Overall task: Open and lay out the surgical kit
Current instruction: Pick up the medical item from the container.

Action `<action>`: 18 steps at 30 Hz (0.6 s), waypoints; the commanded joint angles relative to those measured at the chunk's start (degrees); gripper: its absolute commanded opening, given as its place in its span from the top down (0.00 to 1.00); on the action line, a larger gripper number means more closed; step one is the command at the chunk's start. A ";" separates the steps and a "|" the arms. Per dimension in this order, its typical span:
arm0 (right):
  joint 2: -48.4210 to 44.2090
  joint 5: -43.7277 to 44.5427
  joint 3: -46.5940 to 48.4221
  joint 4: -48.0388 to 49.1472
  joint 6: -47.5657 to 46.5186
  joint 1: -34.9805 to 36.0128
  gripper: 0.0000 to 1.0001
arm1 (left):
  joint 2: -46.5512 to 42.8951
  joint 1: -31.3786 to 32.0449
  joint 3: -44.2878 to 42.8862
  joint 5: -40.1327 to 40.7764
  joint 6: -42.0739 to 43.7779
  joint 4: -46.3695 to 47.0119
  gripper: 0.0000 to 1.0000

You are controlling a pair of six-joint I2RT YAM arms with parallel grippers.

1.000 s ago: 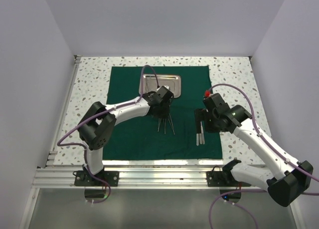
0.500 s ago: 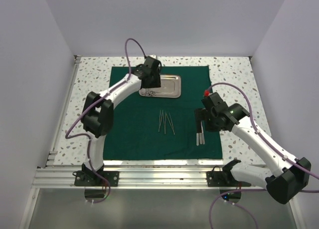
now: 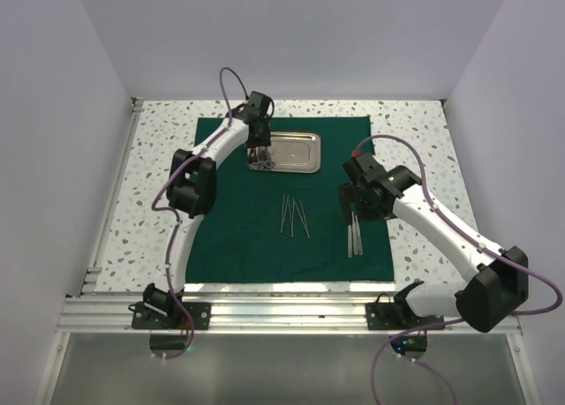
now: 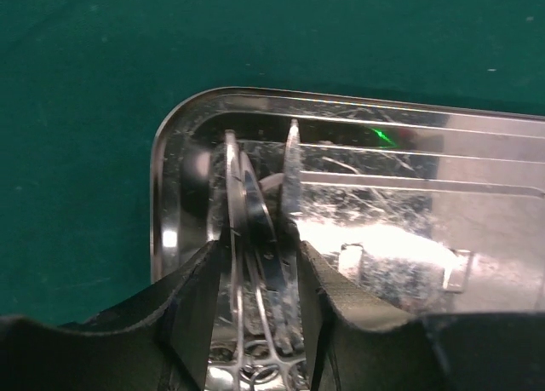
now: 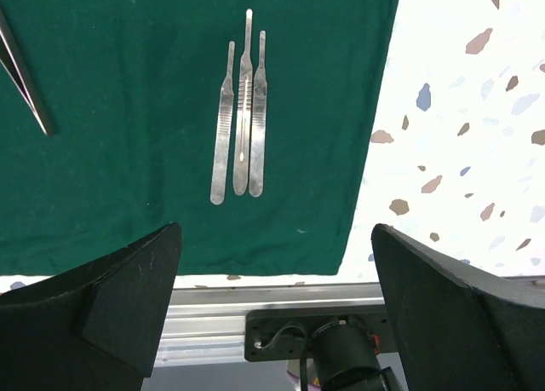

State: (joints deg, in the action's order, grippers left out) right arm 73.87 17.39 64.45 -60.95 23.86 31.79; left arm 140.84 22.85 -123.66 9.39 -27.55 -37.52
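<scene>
The dark green drape [image 3: 229,220] lies spread flat. The steel tray [image 3: 300,152] sits on its far middle. My left gripper [image 3: 259,152] is at the tray's left end. In the left wrist view its fingers [image 4: 200,289] are partly open around a bunch of silver ring-handled instruments [image 4: 255,238] lying in the tray [image 4: 409,195]. Several slim instruments [image 3: 293,218] lie on the drape's middle. Three flat silver handles [image 3: 353,237] lie near its right edge, also in the right wrist view [image 5: 241,123]. My right gripper [image 3: 357,200] hovers above them, open and empty [image 5: 274,233].
The speckled tabletop [image 3: 424,140] surrounds the drape. An aluminium rail [image 3: 265,312] runs along the near edge, with the right arm's base [image 5: 341,357] below it. White walls close the left, right and back sides. Purple cables loop off both arms.
My left gripper left the slim instruments on the drape's middle and moved to the tray's left end. My right gripper shifted slightly toward the far side above the three handles.
</scene>
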 commanded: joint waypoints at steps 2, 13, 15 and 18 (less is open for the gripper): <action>2.07 2.12 3.14 -0.14 -1.36 -0.33 0.02 | 0.67 -0.70 -1.95 -0.07 2.15 -0.98 0.57; 5.32 1.51 4.46 0.48 -2.15 -0.59 0.02 | 0.58 0.17 2.81 -1.30 2.33 0.52 0.63; 5.41 1.42 4.37 0.57 -2.15 -0.76 0.02 | 0.93 0.87 2.54 -1.13 2.68 0.43 0.64; 5.24 1.42 4.29 0.57 -2.32 -0.77 0.02 | 2.25 1.75 1.58 0.45 2.16 -1.41 0.66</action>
State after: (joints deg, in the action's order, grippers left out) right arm 79.37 18.39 66.74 -60.73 22.74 31.35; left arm 141.53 23.22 -122.50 9.41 -26.35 -35.46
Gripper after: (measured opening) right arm 0.979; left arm 0.348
